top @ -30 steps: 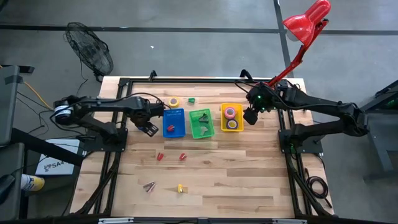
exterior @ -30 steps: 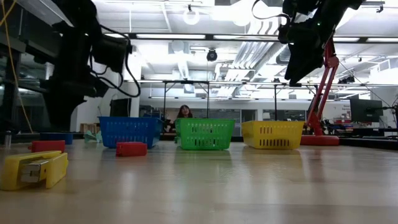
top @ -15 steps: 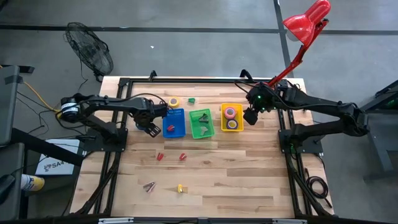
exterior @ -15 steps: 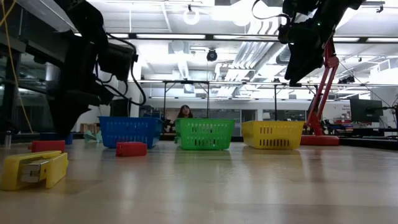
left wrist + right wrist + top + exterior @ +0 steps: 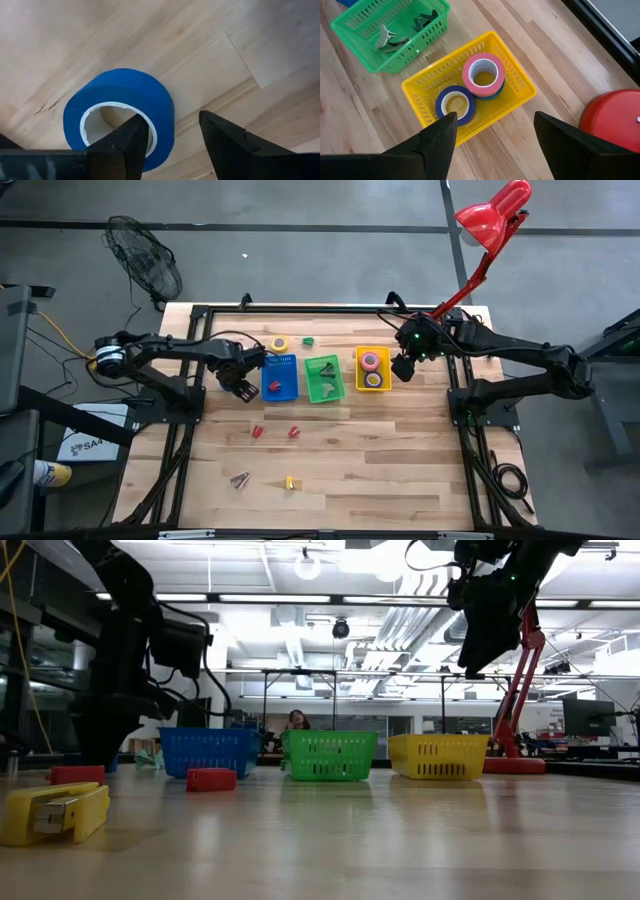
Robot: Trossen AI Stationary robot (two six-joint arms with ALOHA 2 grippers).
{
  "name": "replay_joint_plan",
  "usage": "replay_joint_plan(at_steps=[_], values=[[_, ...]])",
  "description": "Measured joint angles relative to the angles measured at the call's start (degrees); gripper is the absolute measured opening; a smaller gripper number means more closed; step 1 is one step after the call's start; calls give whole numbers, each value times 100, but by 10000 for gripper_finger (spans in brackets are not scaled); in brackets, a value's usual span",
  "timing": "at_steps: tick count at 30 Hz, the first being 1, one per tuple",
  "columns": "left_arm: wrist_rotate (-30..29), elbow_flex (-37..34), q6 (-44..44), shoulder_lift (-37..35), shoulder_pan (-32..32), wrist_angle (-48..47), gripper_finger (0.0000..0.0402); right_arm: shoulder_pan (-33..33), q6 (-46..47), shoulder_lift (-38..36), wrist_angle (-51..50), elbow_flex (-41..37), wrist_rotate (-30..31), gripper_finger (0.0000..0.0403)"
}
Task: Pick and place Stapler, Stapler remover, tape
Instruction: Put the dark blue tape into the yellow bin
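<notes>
A blue tape roll [image 5: 120, 95] lies flat on the wood. My left gripper [image 5: 171, 116] points down over it, open, with one finger above the roll's hole and the other outside its wall; no touch shows. In the high view that gripper [image 5: 243, 385] stands left of the blue bin [image 5: 285, 365] and hides the roll. My right gripper [image 5: 495, 120] hangs open just right of the yellow bin [image 5: 525, 85], which holds a pink tape roll [image 5: 483, 75] and a blue-rimmed one [image 5: 455, 105]. A yellow tape roll [image 5: 279, 343] rests on the table behind the blue bin.
The green bin [image 5: 324, 378] holds staple removers. Two red staplers [image 5: 256, 431] [image 5: 294, 432], a staple remover [image 5: 240, 478] and a yellow stapler [image 5: 290, 482] lie on the near half of the table. A red lamp [image 5: 490, 220] stands at the far right corner.
My left gripper has come down toward the table beside the blue bin, still pointing down, its finger gap unchanged.
</notes>
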Motion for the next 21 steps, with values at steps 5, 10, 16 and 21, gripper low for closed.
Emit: replay_joint_plan(at_steps=[5, 10, 16, 21], values=[[71, -4, 114, 4, 75, 33, 176, 0, 2, 0, 0, 0, -40, 256], [118, -4, 142, 9, 70, 52, 144, 0, 4, 0, 0, 0, -48, 256], [167, -4, 159, 11, 54, 70, 89, 0, 5, 0, 0, 0, -47, 256], [169, 149, 495, 27, 54, -63, 49, 0, -114, 0, 0, 0, -120, 256]])
